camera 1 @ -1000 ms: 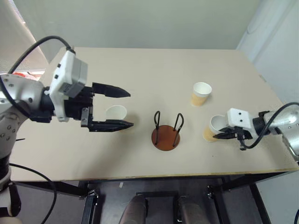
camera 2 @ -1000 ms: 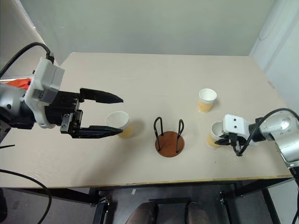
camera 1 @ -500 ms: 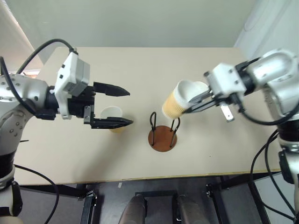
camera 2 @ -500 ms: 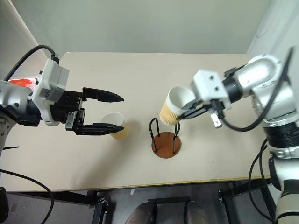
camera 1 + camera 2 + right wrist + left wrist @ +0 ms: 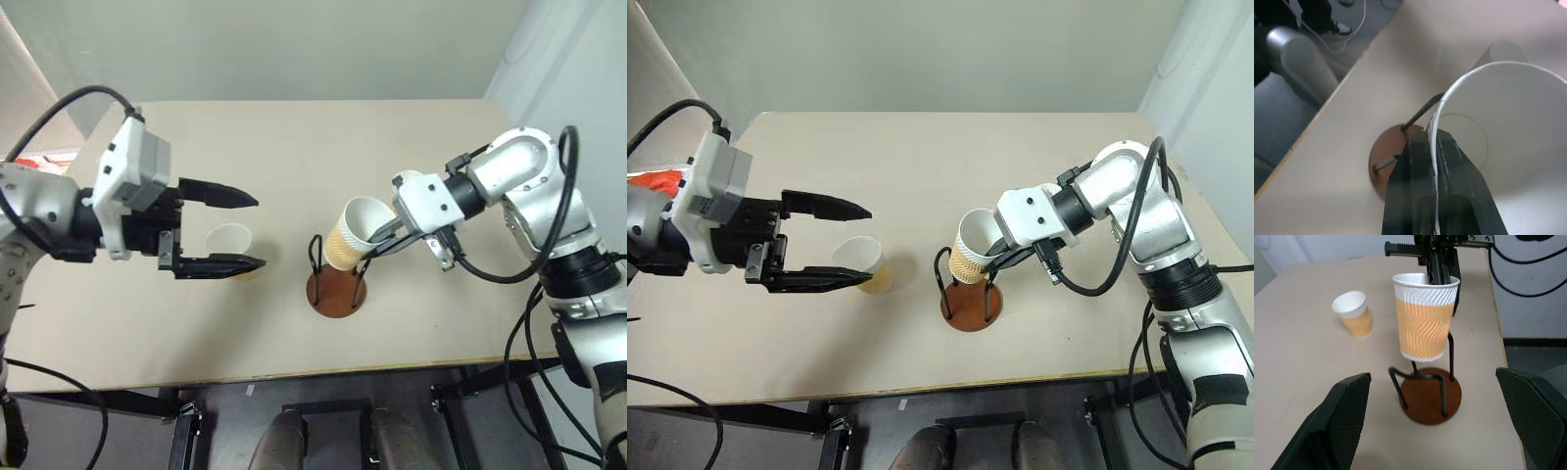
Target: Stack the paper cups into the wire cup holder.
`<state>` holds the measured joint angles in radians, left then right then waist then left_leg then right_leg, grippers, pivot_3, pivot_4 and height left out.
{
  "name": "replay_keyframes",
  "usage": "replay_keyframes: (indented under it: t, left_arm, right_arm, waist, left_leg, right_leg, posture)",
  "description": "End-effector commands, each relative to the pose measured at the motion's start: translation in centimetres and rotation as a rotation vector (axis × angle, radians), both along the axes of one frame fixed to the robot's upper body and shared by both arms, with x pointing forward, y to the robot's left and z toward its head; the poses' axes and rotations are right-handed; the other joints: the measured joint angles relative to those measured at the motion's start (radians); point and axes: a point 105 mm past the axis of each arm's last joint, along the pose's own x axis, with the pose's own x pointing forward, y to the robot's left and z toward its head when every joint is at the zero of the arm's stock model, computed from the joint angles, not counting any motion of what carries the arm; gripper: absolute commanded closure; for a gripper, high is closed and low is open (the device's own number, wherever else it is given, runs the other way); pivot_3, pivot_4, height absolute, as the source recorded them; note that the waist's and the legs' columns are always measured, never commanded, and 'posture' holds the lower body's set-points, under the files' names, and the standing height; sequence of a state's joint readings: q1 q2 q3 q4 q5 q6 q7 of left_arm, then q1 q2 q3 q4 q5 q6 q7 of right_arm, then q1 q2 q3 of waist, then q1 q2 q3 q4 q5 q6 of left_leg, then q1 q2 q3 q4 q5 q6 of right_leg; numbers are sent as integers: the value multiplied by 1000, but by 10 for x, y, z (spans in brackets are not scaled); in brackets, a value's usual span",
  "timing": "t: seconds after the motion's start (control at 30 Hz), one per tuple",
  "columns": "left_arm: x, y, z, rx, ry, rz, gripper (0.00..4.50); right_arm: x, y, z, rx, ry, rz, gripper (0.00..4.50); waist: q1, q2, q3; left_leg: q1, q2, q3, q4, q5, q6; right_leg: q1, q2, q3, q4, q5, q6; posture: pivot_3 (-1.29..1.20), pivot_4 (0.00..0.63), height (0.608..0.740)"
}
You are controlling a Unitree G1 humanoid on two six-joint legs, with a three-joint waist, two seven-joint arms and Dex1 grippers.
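Observation:
My right gripper (image 5: 380, 238) is shut on the rim of a paper cup (image 5: 353, 233). It holds the cup tilted just over the wire cup holder (image 5: 333, 292), with the cup's bottom at about the tops of the black loops. In the right wrist view the fingers (image 5: 1420, 196) pinch the white rim, with the brown disc base (image 5: 1382, 161) below. My left gripper (image 5: 257, 233) hangs open to the left of the holder, nothing between its fingers. A second cup (image 5: 227, 238) stands on the table by its fingertips. A third cup (image 5: 1354, 313) stands upright beyond the holder.
The pale table (image 5: 294, 137) has free room at the back and in front of the holder. Its front edge (image 5: 323, 372) runs close below the holder. A red object (image 5: 656, 181) lies at the far left beside the table.
My right gripper has lifted its cup off the table's right side and carried it left to above the holder, tilting it. The left gripper has stayed open in place.

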<state>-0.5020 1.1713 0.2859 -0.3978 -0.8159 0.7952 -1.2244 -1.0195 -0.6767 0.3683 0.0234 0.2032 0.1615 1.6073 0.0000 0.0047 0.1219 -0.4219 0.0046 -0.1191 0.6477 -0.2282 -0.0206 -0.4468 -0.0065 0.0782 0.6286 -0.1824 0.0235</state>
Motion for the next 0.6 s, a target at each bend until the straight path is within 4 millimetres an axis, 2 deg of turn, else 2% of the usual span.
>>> replay_keyframes:
  t: [0.03,0.17,0.33,0.4,0.5,0.6]
  left_arm:
    - [-8,9,10,9,-29,15,0]
    - [-12,21,10,-24,-12,32,0]
    - [-13,22,9,-58,-9,22,0]
    - [-7,21,13,-87,-44,40,0]
    - [9,22,23,-134,-135,97,0]
    - [34,21,36,-220,-235,188,0]
  right_arm:
    - [1,2,7,-6,-47,15,4050]
    - [2,2,7,-8,-46,17,2824]
    - [5,5,13,19,-54,14,1113]
    - [18,4,25,82,-85,-56,481]
    - [52,-4,43,189,-134,-226,481]
    - [101,-35,51,241,-203,-493,481]
  waist:
    - [0,0,0]
    - [0,0,0]
    - [0,0,0]
    - [0,0,0]
    - [2,0,0]
    - [8,0,0]
  left_leg:
    - [0,0,0,0,0,0]
    - [0,0,0,0,0,-1]
    - [0,0,0,0,0,-1]
    - [1,0,0,0,0,-1]
    - [1,1,0,0,1,-3]
    - [1,1,-1,0,3,-4]
  right_leg:
    - [0,0,0,0,0,0]
    - [0,0,0,1,0,-2]
    - [0,0,0,1,-1,-3]
    - [0,0,0,1,-1,-4]
    - [-2,0,0,3,0,-5]
    - [-2,-1,0,4,1,-7]
  posture:
    - [0,150,740]
    - [0,150,740]
    - [0,150,740]
    - [0,150,740]
    - [0,150,740]
    - [0,150,740]
